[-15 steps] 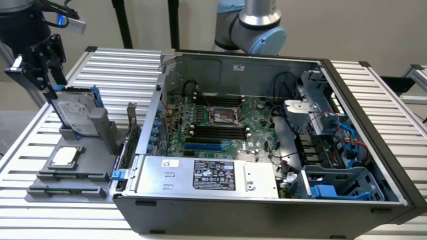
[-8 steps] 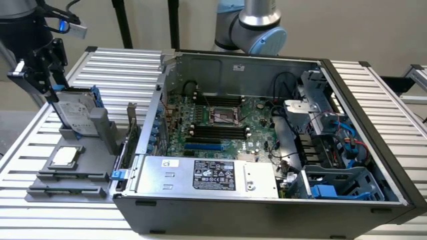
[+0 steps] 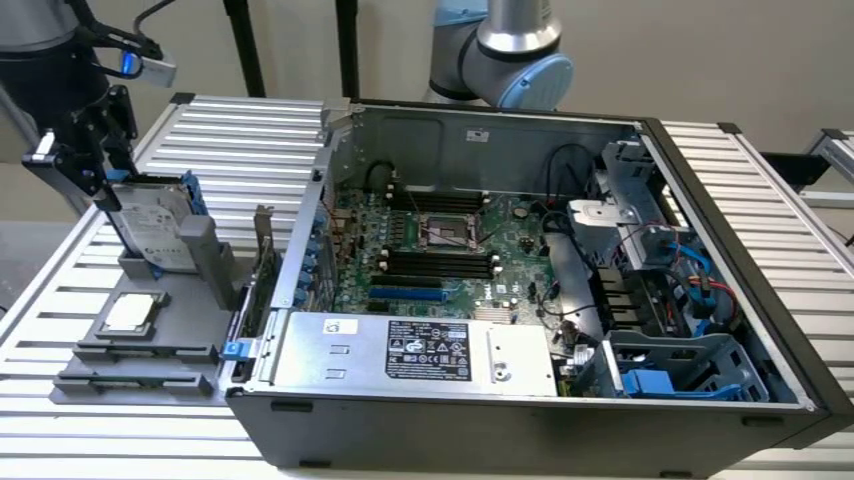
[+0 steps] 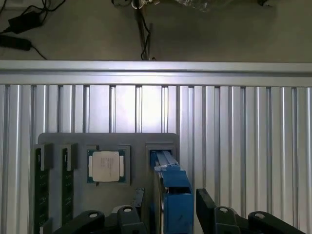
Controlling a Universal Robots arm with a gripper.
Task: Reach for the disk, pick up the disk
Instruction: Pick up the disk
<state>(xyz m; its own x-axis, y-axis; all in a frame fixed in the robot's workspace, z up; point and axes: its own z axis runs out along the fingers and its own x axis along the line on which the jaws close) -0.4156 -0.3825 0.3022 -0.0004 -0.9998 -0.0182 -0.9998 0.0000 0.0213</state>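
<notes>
Bench (image 3: 240,130) left edge: gripper (image 4: 171,197) wide open, straddling upright disk (image 3: 147,225) in tray (image 3: 134,378); reach looks done, no grip yet.

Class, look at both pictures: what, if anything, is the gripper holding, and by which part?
Nothing is held. The open gripper straddles the upright disk's top edge, with a gap on each side.
</notes>
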